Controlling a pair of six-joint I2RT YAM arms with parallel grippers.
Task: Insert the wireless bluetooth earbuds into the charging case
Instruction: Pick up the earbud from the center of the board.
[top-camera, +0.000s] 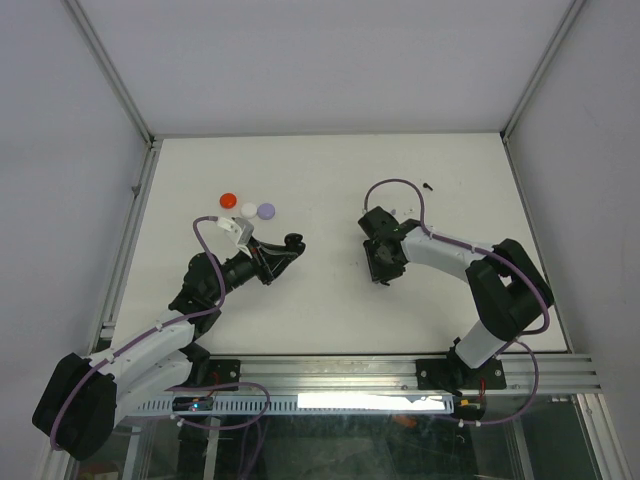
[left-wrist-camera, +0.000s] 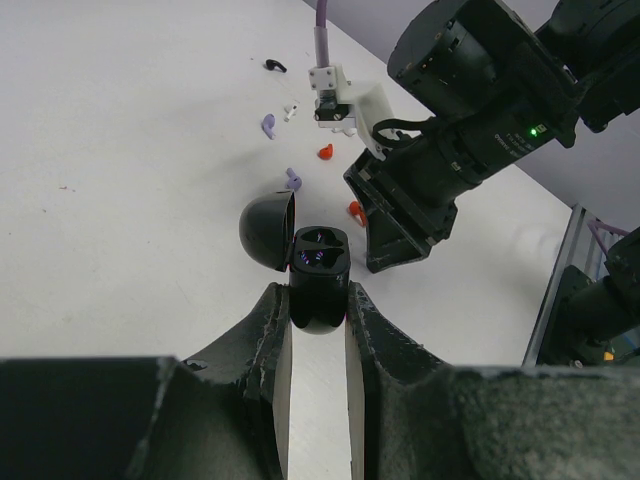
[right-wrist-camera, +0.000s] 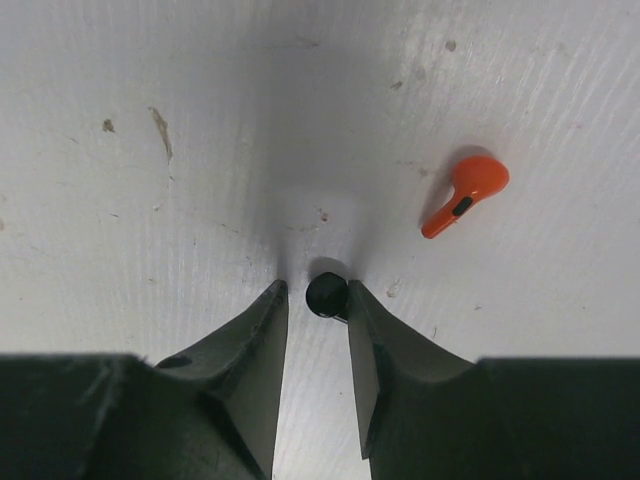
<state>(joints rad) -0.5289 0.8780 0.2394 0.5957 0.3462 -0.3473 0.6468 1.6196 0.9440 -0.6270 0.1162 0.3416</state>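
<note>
Your left hand pinches the black charging case, lid open, left of centre. Your right hand stands slightly spread around a black earbud on the counter, touching one finger only. A red earbud lies near.

A: Where is the charging case?
B: Between the tips of the left pincer, with its lid at its left side.
A: And the loose earbuds?
B: On the surface, to the right of the case (some lie near the right pincer). One earbud lies between that pincer's tips, touching the right tip; a second earbud lies beyond, to the right. Three discs sit in a row behind the left pincer.
</note>
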